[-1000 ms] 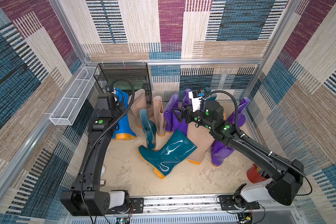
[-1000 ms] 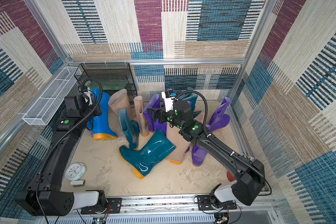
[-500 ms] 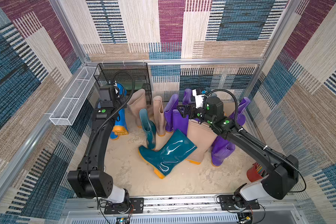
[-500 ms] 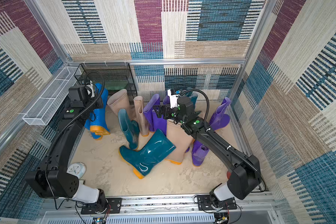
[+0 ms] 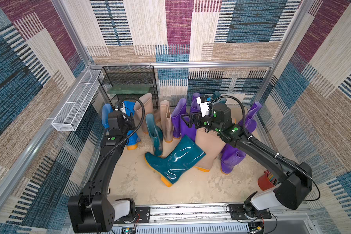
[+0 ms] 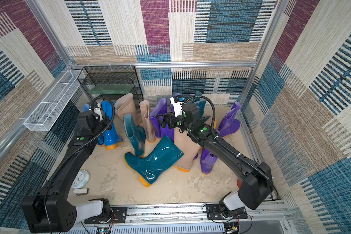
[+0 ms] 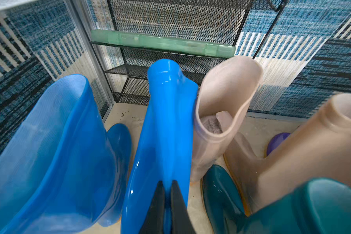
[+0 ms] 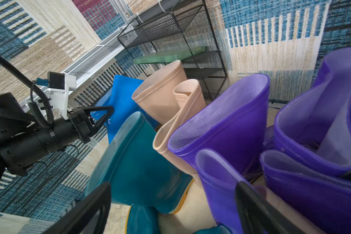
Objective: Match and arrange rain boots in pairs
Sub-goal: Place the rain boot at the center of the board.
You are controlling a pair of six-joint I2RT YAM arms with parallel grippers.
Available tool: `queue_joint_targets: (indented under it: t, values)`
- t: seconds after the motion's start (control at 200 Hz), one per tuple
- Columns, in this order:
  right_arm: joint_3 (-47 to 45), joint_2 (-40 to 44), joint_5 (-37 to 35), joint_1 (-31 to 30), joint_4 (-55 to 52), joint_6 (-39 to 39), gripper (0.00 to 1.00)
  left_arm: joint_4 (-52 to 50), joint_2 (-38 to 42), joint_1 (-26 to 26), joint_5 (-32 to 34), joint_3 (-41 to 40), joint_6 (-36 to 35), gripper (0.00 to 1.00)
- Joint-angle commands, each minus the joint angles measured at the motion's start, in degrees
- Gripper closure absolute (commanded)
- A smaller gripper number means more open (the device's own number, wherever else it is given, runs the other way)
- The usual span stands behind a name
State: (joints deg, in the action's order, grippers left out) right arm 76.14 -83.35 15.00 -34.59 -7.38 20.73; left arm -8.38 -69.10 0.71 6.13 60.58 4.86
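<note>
**Left gripper (image 7: 167, 182) clamps bright blue boot (image 7: 166, 121); right gripper (image 8: 173, 185) gapes above purple boots (image 8: 221, 125)**

Nearest the arm bases, a red cup (image 5: 264, 180) stands at the right and a small clock (image 6: 79, 178) lies at the left on the sandy floor (image 5: 150, 188). Next, a large teal boot (image 5: 174, 162) lies tilted. Its toe is by a smaller upright teal boot (image 5: 154, 134) and its shaft is against a big beige boot (image 5: 208, 147). A short purple boot (image 5: 230, 160) stands just beside that one. Farther in, the right gripper hangs over the upright purple boots, jaws spread wide, holding nothing. At the left wall, the left gripper is pinched tight on the shaft rim of the bright blue boot, between a second blue boot (image 7: 49, 152) and a tall beige boot (image 7: 221, 105). Behind them stands a black mesh rack (image 5: 128, 81).
</note>
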Motion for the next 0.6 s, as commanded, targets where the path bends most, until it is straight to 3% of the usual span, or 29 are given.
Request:
queue_joint_targets:
  t: [0.0, 0.105, 0.275, 0.451, 0.596]
  values:
    - [-1.19, 1.87, -0.45, -1.07, -0.09, 0.19, 0.03, -2.63, 5.11, 0.04, 0.9, -1.91, 2.86, 0.83]
    - [-2.4, 4.09, -1.56, -2.34, -0.7, 0.19, 0.03, -7.73, 11.74, 0.08, -0.05, -4.57, 4.95, 0.64]
    - [-5.28, 7.8, -3.59, -4.24, -0.8, 0.0, 0.04, -15.95, 21.87, -0.01, -2.82, -9.41, 9.9, 0.45]
    - [-7.85, 11.21, -5.86, -5.9, -0.83, -0.28, 0.05, -25.14, 26.38, -0.01, -3.28, -6.71, 11.67, 0.44]
    - [-9.2, 13.56, -7.52, -6.94, -1.36, -1.15, 0.05, -35.17, 22.26, -0.03, -2.2, 4.99, 12.72, 0.41]
